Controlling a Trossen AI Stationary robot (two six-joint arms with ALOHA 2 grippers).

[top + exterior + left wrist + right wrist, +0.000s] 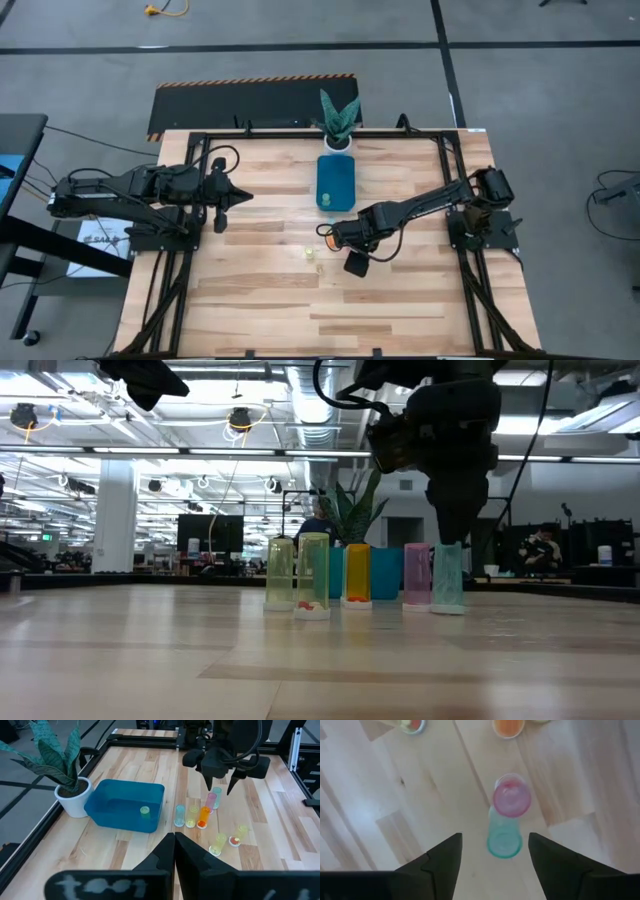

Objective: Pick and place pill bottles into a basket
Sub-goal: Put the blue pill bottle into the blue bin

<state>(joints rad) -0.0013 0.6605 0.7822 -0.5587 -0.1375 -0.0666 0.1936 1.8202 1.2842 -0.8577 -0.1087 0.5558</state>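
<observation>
Pill bottles (pixel 200 815) upright at frame centre, right gripper (pixel 221 784) partly open and empty above them, left gripper (pixel 243 197) shut, empty.

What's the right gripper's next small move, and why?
Probably straight down. The right gripper hangs open above the teal bottle, which stands upright between its fingers in the right wrist view, so lowering should bracket it for closing. The pink bottle stands close beside it, so keep the descent vertical. One bottle already lies in the basket; the left gripper waits shut, off to the side.
</observation>
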